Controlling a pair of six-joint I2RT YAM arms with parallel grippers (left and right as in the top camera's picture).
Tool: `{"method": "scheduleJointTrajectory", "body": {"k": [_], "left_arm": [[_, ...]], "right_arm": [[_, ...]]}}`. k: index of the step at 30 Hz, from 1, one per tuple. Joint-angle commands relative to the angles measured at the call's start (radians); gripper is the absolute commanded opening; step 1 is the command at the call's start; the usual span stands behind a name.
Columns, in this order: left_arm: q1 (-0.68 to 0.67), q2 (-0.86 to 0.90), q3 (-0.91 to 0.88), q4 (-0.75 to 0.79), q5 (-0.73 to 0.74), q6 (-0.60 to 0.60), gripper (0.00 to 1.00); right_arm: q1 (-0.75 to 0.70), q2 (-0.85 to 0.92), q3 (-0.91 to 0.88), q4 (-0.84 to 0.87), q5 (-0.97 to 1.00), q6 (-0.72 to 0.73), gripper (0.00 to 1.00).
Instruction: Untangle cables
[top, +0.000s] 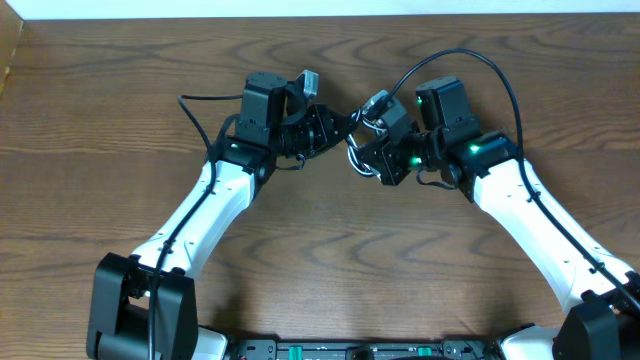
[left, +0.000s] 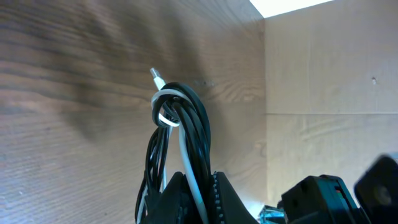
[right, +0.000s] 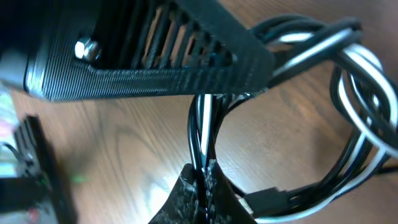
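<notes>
A tangled bundle of cables (top: 362, 128), black with one white, hangs between my two grippers near the middle of the table. My left gripper (top: 338, 124) is shut on one side of the bundle; in the left wrist view the cables (left: 181, 127) rise from the shut jaws (left: 194, 186) to a knotted loop with a small white plug (left: 157, 77) at its top. My right gripper (top: 372, 150) is shut on the other side; in the right wrist view the cables (right: 202, 134) run up from its jaws (right: 203, 177), and loops (right: 364, 81) spread to the right with a black plug (right: 267, 198) low down.
The wooden table (top: 100, 150) has a plain white surface (left: 329, 68) along its back edge. The left arm's black body (right: 143, 56) fills the top of the right wrist view, close above the bundle. Thick black robot wires (top: 490, 70) arc over the right arm.
</notes>
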Motion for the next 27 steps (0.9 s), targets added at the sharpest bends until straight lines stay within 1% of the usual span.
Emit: {"method": "scheduleJointTrajectory", "body": {"k": [1,2,3,5,9,13,16,19,20,27], "left_arm": [[-0.002,-0.013,0.011,-0.003,-0.012,0.051,0.22],[-0.002,-0.013,0.011,-0.003,-0.017,0.051,0.37],[-0.002,-0.013,0.011,-0.003,-0.016,0.062,0.4],[-0.002,-0.013,0.011,-0.003,-0.016,0.099,0.4],[-0.002,-0.013,0.011,-0.018,-0.016,0.103,0.39],[-0.002,-0.013,0.011,-0.069,-0.023,0.105,0.39],[-0.003,-0.013,0.011,-0.139,-0.072,0.108,0.39],[-0.003,-0.013,0.011,-0.21,-0.13,0.108,0.39],[-0.003,-0.012,0.011,-0.233,-0.15,0.124,0.39],[-0.019,0.021,0.008,-0.235,-0.151,0.184,0.39]], "right_arm": [[0.004,0.005,0.012,0.009,0.023,0.168,0.01],[0.002,0.005,0.012,0.013,0.023,0.192,0.01],[0.002,0.005,0.013,0.016,0.023,0.208,0.01],[0.0,0.005,0.013,0.022,0.024,0.23,0.01],[-0.003,0.005,0.013,0.012,0.077,0.231,0.01],[-0.003,0.006,0.013,-0.009,0.127,0.233,0.01],[-0.003,0.006,0.013,-0.029,0.189,0.278,0.01],[-0.003,0.005,0.013,-0.034,0.195,0.28,0.01],[-0.003,0.005,0.013,-0.026,0.193,0.28,0.01],[-0.003,0.006,0.014,-0.039,0.223,0.292,0.01]]}}
